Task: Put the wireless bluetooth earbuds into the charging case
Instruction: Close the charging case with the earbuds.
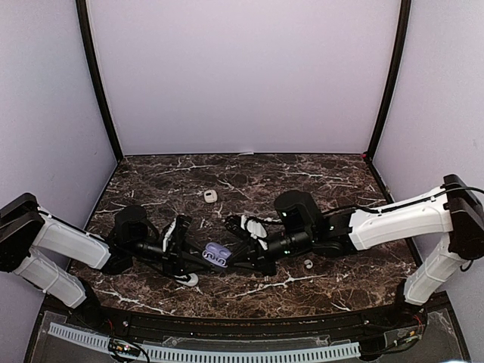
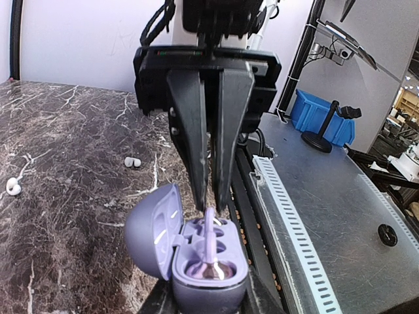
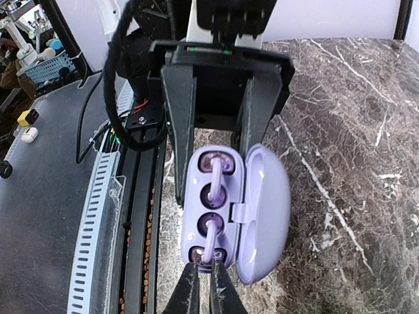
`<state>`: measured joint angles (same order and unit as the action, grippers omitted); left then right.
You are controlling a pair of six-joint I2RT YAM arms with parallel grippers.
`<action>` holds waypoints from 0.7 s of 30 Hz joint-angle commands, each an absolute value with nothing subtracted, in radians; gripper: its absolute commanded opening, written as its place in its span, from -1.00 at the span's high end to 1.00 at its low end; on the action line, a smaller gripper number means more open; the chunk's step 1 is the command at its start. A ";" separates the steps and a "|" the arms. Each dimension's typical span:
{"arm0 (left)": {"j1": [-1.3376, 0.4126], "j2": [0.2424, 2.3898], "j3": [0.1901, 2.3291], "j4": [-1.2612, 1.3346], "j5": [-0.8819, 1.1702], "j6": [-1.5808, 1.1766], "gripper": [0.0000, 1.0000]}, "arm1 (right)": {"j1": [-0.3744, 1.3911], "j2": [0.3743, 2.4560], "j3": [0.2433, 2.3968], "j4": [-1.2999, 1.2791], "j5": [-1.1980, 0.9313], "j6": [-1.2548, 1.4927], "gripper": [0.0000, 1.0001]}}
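While pinched between right fingers (image 3: pixel 186 294), lilac earbud (image 3: pixel 209 241) in case (image 3: pixel 263 209) socket.

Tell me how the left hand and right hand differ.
The left hand spreads its fingers wide around the open purple charging case; the right hand has its fingers nearly together, pinching the stem of a purple earbud. The left hand grips the case's sides; the right hand reaches into its sockets. Both have dark fingers.
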<state>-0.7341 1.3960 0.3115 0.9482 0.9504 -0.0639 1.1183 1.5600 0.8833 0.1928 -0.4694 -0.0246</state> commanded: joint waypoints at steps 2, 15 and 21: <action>-0.733 1.380 0.336 0.964 0.971 -0.055 0.67 | 1.117 1.588 0.911 0.208 -0.501 -0.019 0.88; -0.733 1.401 0.340 0.956 0.961 -0.049 0.67 | 1.088 1.487 0.835 0.270 -0.484 -0.002 0.84; -0.733 1.399 0.344 0.960 0.968 -0.056 0.67 | 1.020 1.491 0.834 0.316 -0.481 0.063 0.86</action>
